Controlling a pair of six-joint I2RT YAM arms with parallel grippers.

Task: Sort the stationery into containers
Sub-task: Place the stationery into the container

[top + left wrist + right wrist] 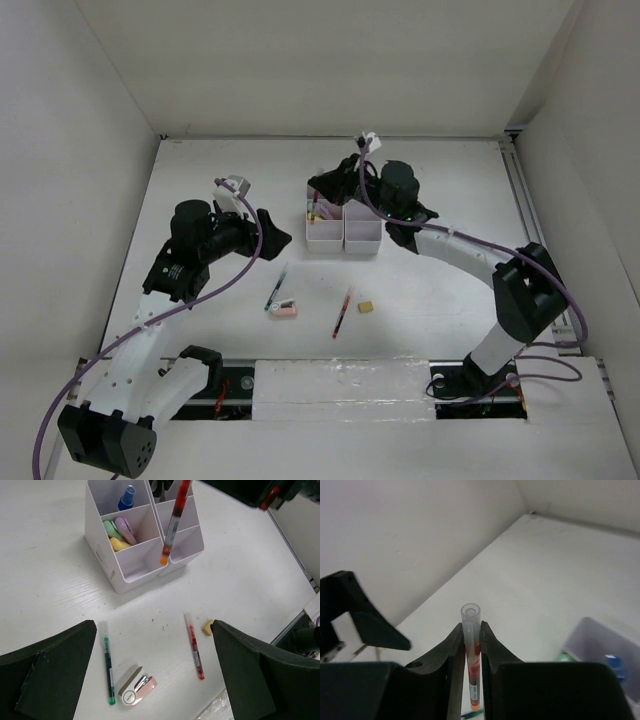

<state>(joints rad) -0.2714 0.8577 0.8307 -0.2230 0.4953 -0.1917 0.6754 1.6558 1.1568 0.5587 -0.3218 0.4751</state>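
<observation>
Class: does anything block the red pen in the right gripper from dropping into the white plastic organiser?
Nothing visible does. The right gripper holds the red pen above the white plastic organiser, its tip near a dividing wall.

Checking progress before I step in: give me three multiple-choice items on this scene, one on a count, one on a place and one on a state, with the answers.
1. How many items lie loose on the table?
A) two
B) four
C) seven

2. The tan eraser lies:
A) beside the loose red pen
B) in the far left corner
C) in the far right corner

3. The right jaws are:
A) wide open and empty
B) shut on the held red pen
C) shut on nothing

Answers:
1 B: the green pen, the pink stapler, the loose red pen and the tan eraser lie there.
2 A: both the top and left wrist views show it next to that pen, not touching it.
3 B: the right wrist view shows them clamped on its barrel.
</observation>
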